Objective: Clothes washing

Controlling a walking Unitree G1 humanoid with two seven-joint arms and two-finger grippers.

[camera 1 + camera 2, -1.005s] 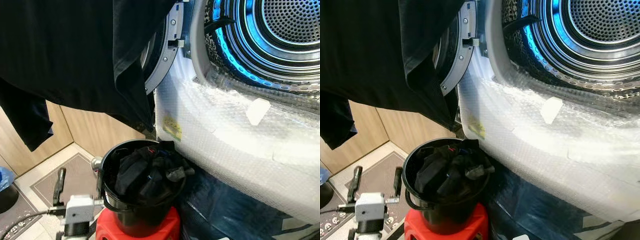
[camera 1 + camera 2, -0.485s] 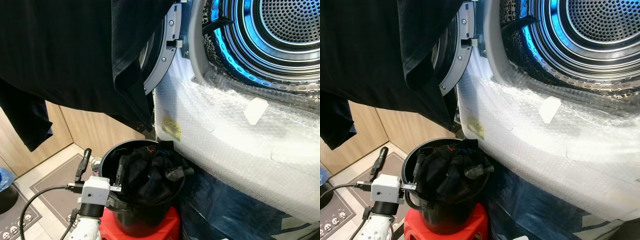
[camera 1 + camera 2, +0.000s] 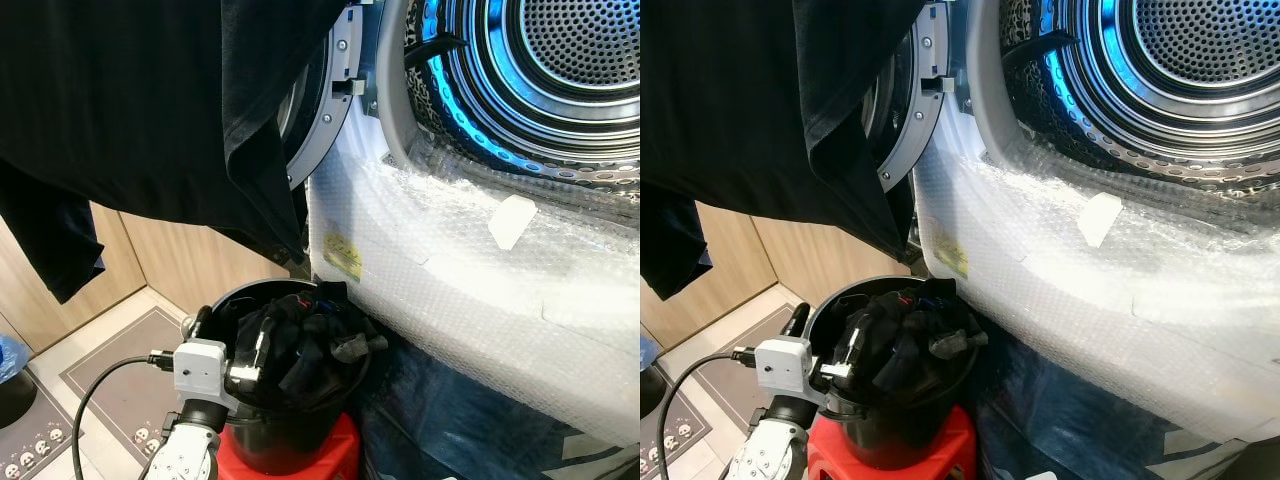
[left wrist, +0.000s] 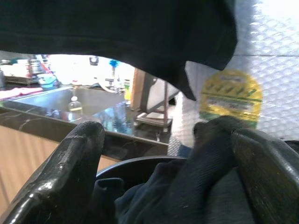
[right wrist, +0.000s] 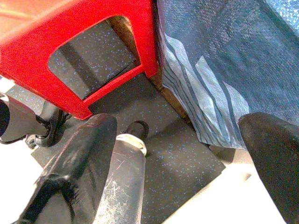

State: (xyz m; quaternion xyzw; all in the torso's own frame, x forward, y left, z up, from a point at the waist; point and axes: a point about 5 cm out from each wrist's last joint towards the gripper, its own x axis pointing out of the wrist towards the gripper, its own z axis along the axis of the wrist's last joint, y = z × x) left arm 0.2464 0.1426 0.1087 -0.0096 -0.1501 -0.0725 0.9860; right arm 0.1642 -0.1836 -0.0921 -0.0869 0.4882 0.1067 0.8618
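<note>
wood-panelled walls and a tiled floor with a mat frame the corner. dark clothes sit heaped in a black bucket on a red stool, just beside the bubble-wrapped washing machine, whose drum stands open and lit blue. left gripper reaches over the bucket's rim, jaws spread, one finger outside the pile, the other pressed against the cloth; nothing clamped yet. right gripper hangs low by the stool's leg, jaws wide apart and empty. a black garment hangs overhead across the door.
</note>
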